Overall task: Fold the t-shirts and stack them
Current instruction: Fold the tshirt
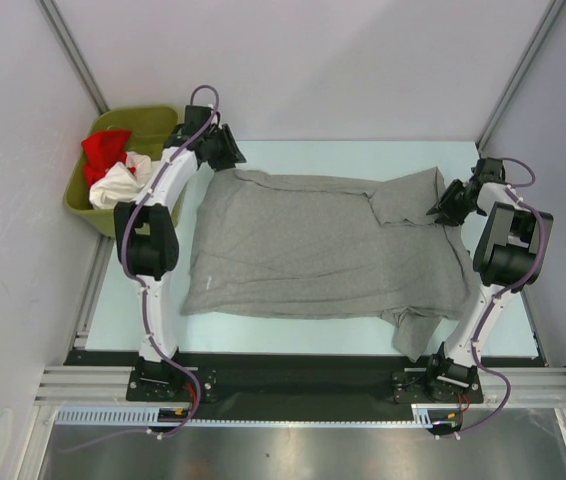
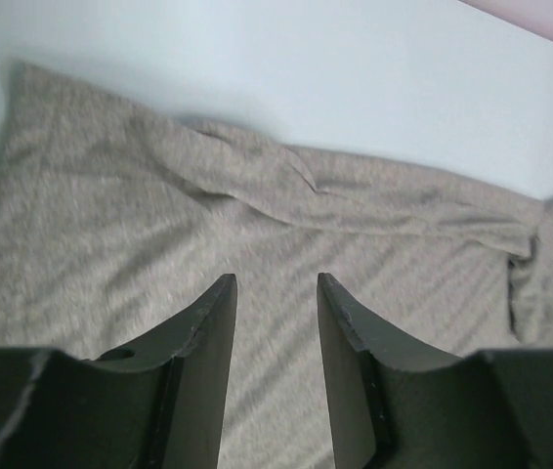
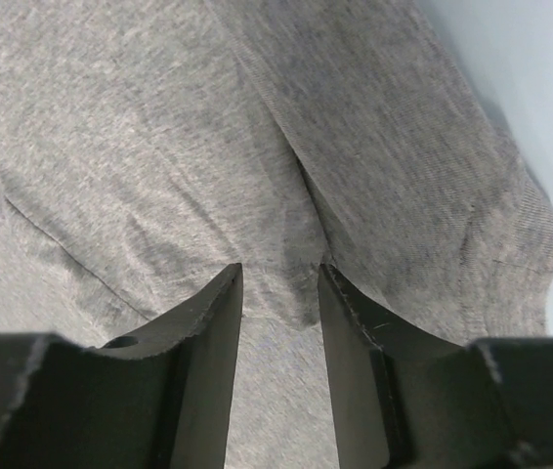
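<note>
The job is sitting at an early stage, by the look of it. The grey t-shirt is lying spread sideways across the middle of the table, its bottom hem toward the left and its sleeves toward the right, and no fold is showing in it yet. The body is lying fairly flat, but the near sleeve is bunching up at the near right corner and the far sleeve is sitting rumpled, so some smoothing is probably needed before a clean fold. The left gripper is hovering over the far left corner of the shirt with its jaws parted and nothing between them but the cloth lying below. The right gripper is hanging over the far right part near the rumpled sleeve, jaws also parted, with a raised crease running up to the gap; the cloth is not looking pinched. A red t-shirt and a white t-shirt are waiting crumpled in the green bin at the far left, unfolded. No stack is showing anywhere, so nearly everything is remaining to be done.
</note>
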`<act>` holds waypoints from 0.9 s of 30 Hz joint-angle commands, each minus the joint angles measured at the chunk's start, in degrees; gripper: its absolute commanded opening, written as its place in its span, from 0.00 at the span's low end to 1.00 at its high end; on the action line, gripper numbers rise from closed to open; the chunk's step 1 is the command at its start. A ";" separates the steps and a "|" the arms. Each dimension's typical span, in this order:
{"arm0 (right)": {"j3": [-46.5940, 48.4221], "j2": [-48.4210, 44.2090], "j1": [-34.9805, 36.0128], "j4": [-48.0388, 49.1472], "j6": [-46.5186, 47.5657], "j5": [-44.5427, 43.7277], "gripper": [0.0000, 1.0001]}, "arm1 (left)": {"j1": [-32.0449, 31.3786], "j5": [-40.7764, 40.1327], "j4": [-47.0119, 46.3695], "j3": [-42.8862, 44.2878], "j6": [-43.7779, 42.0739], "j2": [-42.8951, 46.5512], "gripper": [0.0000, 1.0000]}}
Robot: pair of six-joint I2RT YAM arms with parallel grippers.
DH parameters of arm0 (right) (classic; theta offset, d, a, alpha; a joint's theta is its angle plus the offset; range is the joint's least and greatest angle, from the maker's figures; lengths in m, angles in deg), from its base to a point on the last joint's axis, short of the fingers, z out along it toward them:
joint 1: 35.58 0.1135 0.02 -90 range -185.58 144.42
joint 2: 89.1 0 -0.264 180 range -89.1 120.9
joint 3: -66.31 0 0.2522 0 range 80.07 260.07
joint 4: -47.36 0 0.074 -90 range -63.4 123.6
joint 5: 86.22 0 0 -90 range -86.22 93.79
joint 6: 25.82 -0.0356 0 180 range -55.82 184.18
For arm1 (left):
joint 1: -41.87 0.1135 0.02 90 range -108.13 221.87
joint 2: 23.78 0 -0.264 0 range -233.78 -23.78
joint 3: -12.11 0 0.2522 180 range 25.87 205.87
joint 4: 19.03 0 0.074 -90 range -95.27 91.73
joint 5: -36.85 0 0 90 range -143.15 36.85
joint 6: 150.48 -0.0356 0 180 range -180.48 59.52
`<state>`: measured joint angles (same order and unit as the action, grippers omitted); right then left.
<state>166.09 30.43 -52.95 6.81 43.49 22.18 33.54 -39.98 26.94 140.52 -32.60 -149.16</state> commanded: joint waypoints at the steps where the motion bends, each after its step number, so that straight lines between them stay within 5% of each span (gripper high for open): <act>1: 2.22 -0.69 0.23 -1.43 2.05 -2.04 0.44 | -0.89 -4.99 0.75 5.49 -2.91 -2.76 0.43; 5: 4.07 -0.70 0.23 -4.59 3.98 -4.94 0.50 | -0.89 -7.89 1.37 7.78 -3.01 -4.61 0.44; 20: 5.73 1.32 1.89 -5.21 4.96 -5.03 0.45 | -0.45 -11.41 -3.11 9.63 7.01 -8.65 0.45; 23: 6.35 1.85 2.42 -5.38 4.78 -4.95 0.40 | -0.36 -12.55 -3.47 9.80 7.28 -8.65 0.47; 27: 6.88 1.85 2.42 -5.56 4.60 -5.38 0.19 | -0.10 -12.82 -4.78 9.71 6.23 -9.35 0.50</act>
<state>170.57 32.09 -50.69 1.30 47.88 16.89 32.97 -51.54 24.99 147.56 -26.92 -158.06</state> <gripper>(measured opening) 0.234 0.500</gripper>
